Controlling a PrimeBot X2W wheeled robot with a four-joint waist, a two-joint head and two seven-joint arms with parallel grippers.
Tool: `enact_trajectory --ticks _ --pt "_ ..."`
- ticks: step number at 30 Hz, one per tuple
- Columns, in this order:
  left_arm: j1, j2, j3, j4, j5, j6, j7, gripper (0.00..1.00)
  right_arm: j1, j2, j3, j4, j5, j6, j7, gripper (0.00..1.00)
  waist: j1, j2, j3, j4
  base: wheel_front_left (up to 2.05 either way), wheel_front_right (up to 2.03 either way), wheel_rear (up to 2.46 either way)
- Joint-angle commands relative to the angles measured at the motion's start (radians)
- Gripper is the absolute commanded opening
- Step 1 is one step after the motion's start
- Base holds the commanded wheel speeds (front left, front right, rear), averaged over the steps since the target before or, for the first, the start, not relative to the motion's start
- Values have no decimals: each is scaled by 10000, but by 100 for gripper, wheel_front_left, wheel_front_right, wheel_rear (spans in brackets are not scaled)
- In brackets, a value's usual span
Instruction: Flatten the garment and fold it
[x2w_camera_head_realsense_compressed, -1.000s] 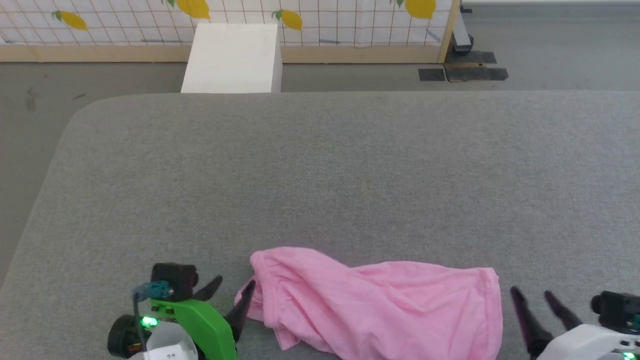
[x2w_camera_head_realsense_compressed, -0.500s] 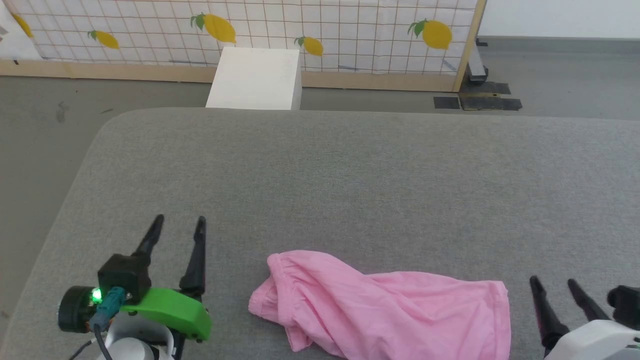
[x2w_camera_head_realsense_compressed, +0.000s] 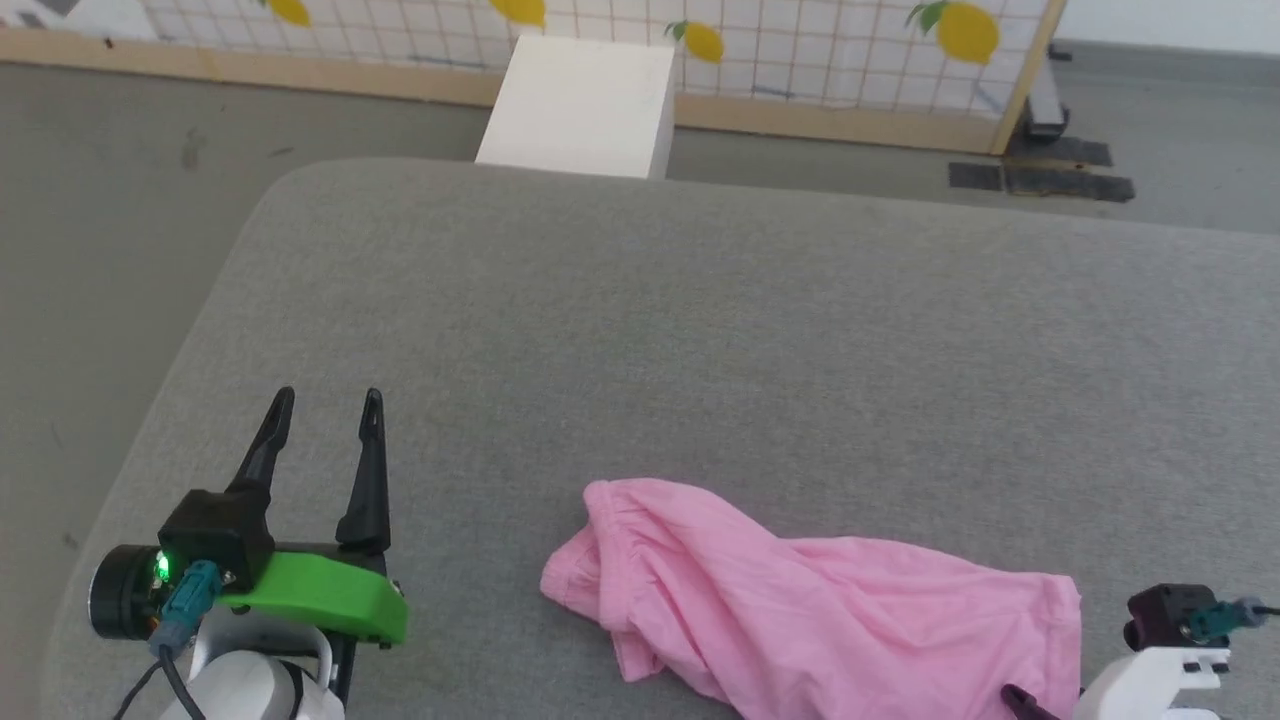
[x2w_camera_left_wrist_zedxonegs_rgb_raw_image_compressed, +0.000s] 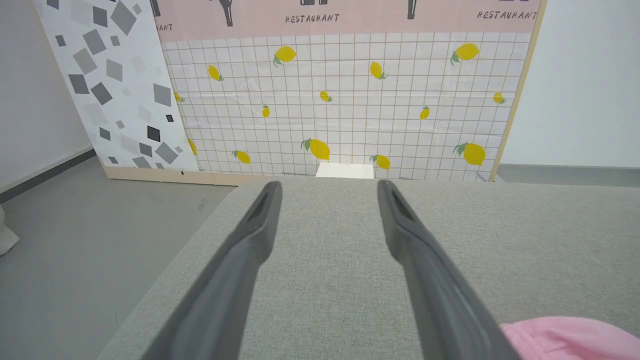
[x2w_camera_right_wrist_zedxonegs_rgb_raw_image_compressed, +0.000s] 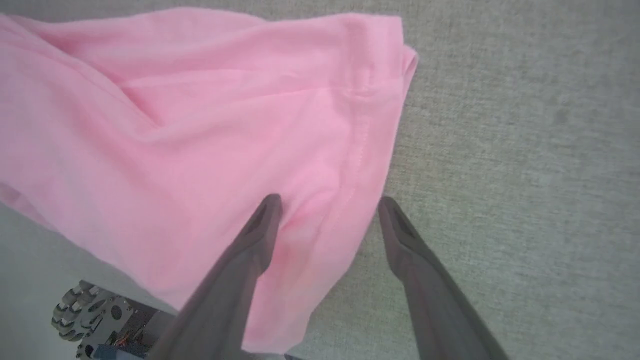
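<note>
The left gripper stands at the near left of the grey padded surface, jaws spread wide with nothing between them, its two dark fingers pointing toward the far side. In the left wrist view the left gripper has only bare grey cloth between its fingers, and the gathered end of the garment shows just to its right, apart from the nearer finger

The right gripper is at the near right, jaws also spread wide and holding nothing. It is poised over the right, hemmed end of the garment: one finger lies over the pink fabric, the other over the grey surface just beside the hem, so the stitched edge runs between them. Whether the tips touch the fabric cannot be told. In the head view one dark fingertip shows at the garment's near right corner

The garment lies crumpled along the near edge of the surface, stretched left to right between the two grippers, its gathered band at the left end and the hem at the right. In the right wrist view its near edge hangs over the edge of the surface, with the robot's wheeled base below

Beyond the far edge stand a white box on the floor and a lemon-patterned panel
</note>
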Motion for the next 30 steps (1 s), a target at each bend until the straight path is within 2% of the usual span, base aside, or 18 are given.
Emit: enact_trajectory --ticks 1,10,11,12,13,17,23,30 --pt "-63 -104 65 -12 162 -94 -46 100 -327 -93 78 160 102 -15 102 100 0 72 236 181 0 0 0" --pt "-199 -505 236 139 506 -611 -48 100 -1040 -263 597 1984 445 -15 878 100 0 72 519 282 0 0 0" --pt "-193 -531 241 148 538 -643 -48 100 -1055 -232 652 2112 563 -15 975 80 0 72 526 282 0 0 0" --pt "-184 -560 249 158 576 -677 -48 100 -1057 -206 756 2238 702 -15 1109 34 0 72 527 282 0 0 0" --pt "-175 -580 259 168 599 -703 -48 100 -1067 -199 829 2301 812 -15 1172 0 0 72 517 279 0 0 0" --pt "-87 -631 324 229 665 -762 -48 100 -1215 -295 1128 2301 1221 -15 1069 0 0 72 401 191 0 0 0" --pt "54 -528 352 282 714 -777 -46 100 -1706 -734 1425 1665 1622 -15 592 0 0 72 145 -23 0 0 0" --pt "112 -436 315 146 755 -717 4 100 -2093 -1276 461 915 1647 -15 1029 0 0 72 -15 -259 0 0 0"
